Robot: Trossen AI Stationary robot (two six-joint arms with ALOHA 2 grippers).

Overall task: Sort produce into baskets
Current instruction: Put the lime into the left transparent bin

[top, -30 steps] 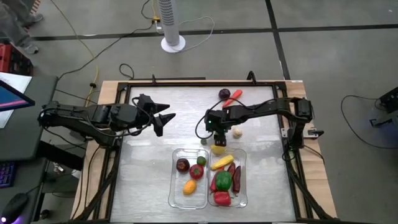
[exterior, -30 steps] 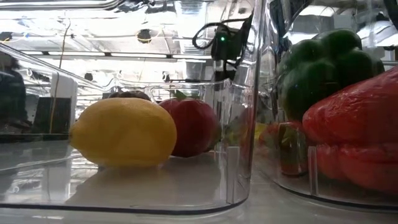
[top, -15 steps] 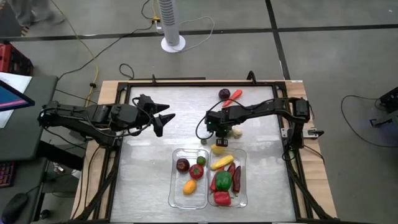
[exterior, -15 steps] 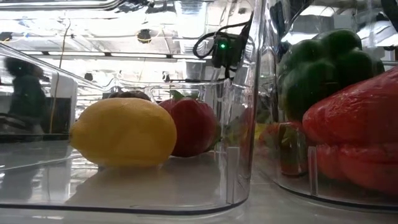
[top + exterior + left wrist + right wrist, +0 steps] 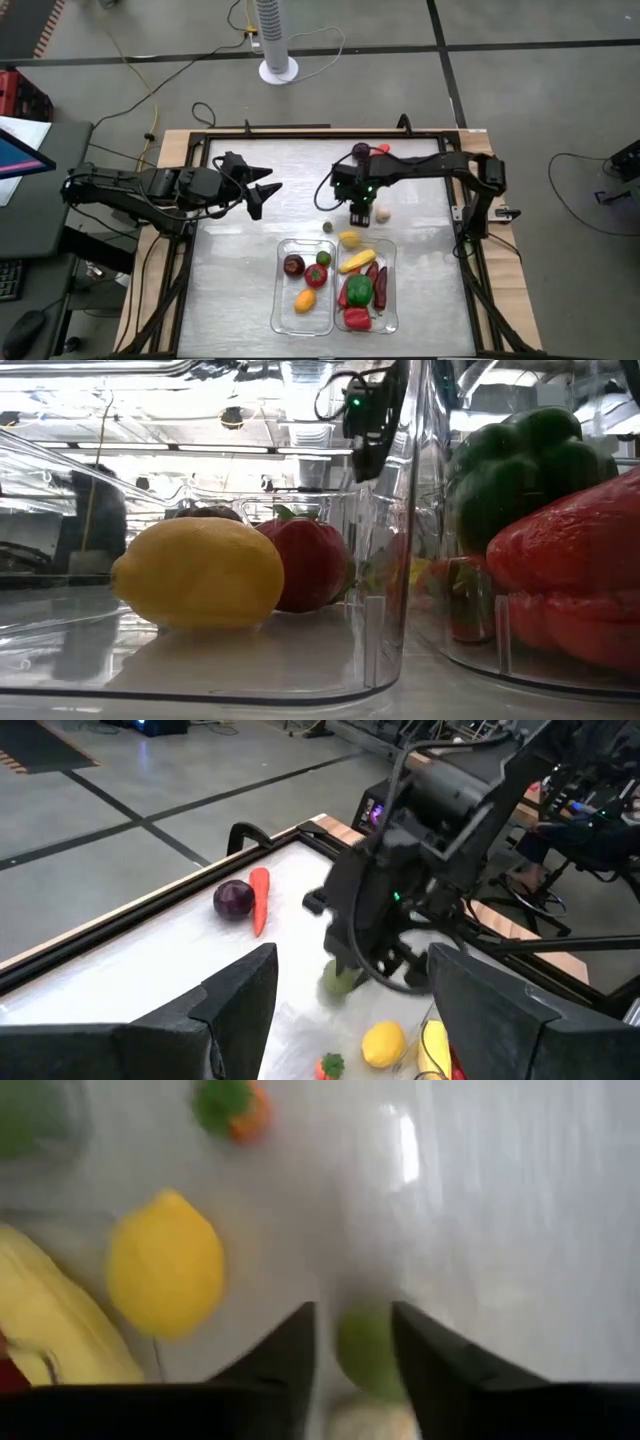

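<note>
In the right wrist view a small pale-green round fruit point(image 5: 366, 1348) lies below the opening right gripper point(image 5: 354, 1342), at mid-table behind the two clear plastic tubs point(image 5: 302, 322); it should be carried level and released low inside a tub, while the left gripper point(image 5: 262, 190) waits part-open, empty, near the table's left edge.

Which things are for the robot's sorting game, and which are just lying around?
For the job:
left basket, right basket, lemon, purple onion, carrot, green piece below the right gripper, and the open left gripper waiting at the side.

Just lying about:
fan, floor cables, screen.
</note>
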